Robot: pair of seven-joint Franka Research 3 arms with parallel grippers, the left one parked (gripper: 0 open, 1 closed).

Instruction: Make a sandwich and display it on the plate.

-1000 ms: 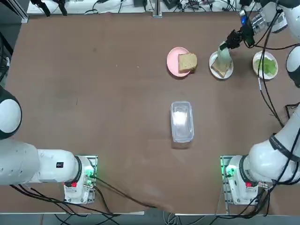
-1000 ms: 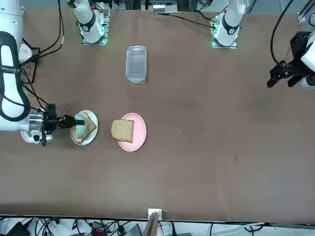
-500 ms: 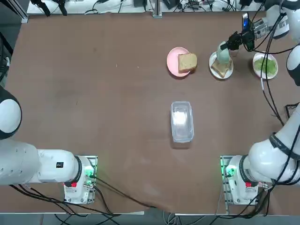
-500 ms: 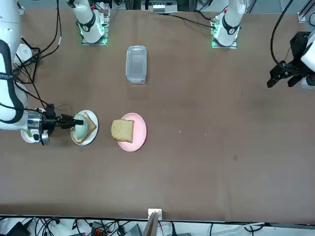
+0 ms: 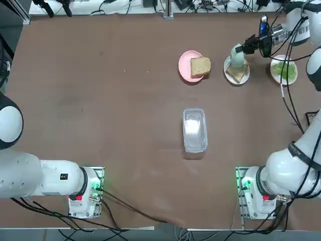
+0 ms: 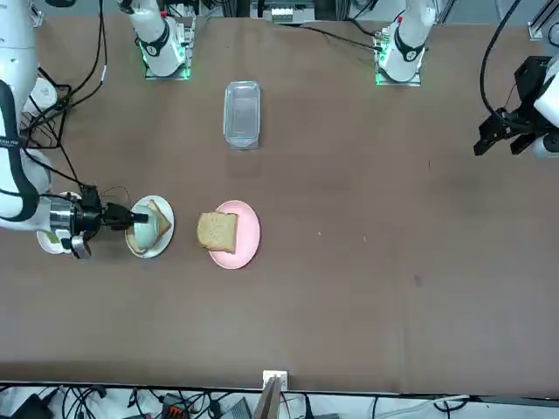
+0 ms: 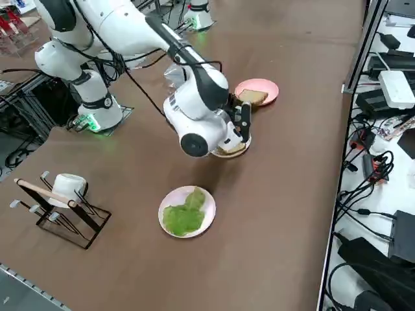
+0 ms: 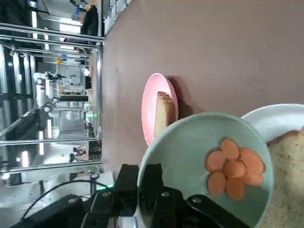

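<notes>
The bread (image 5: 234,76) lies on the white plate (image 5: 226,64) at the upper right of the top view, under the green bowl (image 5: 237,56) that the right gripper (image 5: 241,49) pinches by its rim. Tipping should go bread-ward. Only the wrist view shows the orange slices (image 8: 234,168) inside.

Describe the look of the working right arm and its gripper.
The right arm has rounded white segments with dark grey and black joint sections, a black band, and loose black cables running along it. The right gripper is black and angular, with small round screw heads. Green light shows at the arm's white base.
</notes>
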